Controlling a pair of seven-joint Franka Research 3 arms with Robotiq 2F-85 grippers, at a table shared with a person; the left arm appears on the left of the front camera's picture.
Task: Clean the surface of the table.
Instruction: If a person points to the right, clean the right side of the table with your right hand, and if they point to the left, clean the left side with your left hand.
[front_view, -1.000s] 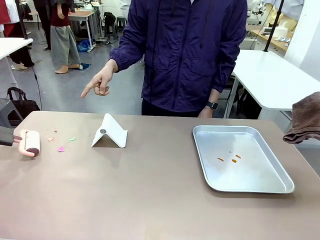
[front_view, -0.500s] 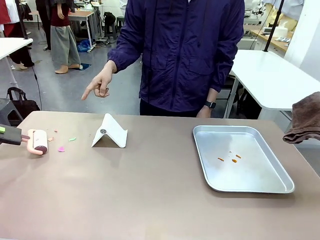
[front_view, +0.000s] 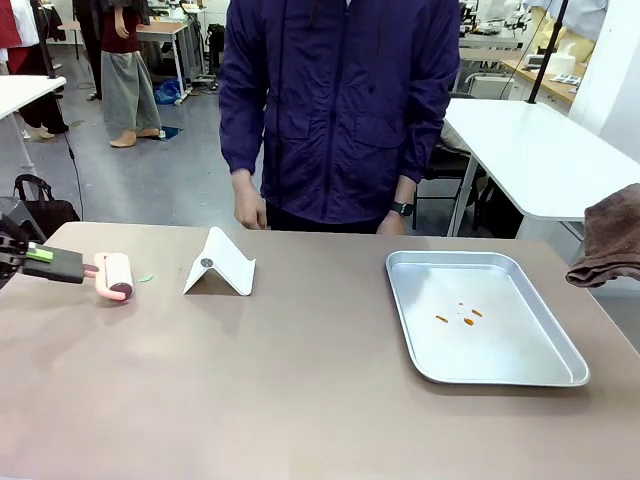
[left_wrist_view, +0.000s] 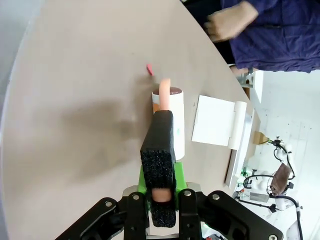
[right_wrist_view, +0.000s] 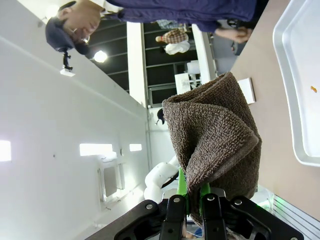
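Observation:
The taupe table (front_view: 300, 390) stretches across the front view. At its left end my left gripper (front_view: 58, 265) is shut on the pink handle of a lint roller (front_view: 116, 275), whose drum rests on the tabletop. In the left wrist view the left gripper (left_wrist_view: 161, 196) clamps that handle, with the lint roller (left_wrist_view: 172, 109) lying ahead of it and a pink scrap (left_wrist_view: 149, 69) just beyond. A green scrap (front_view: 146, 277) lies right of the roller. My right gripper (right_wrist_view: 190, 201) is shut on a folded brown towel (right_wrist_view: 215, 135), which hangs over the table's right edge (front_view: 610, 235).
A white folded stand (front_view: 220, 263) sits right of the roller. A silver tray (front_view: 530, 360) with a few orange bits (front_view: 458, 318) lies at the right. A person in a dark blue jacket (front_view: 340, 110) stands at the far edge, hands lowered.
My left gripper has pushed the roller to the right over the spot where the pink scraps lay; they no longer show in the front view. The person dropped the pointing hand.

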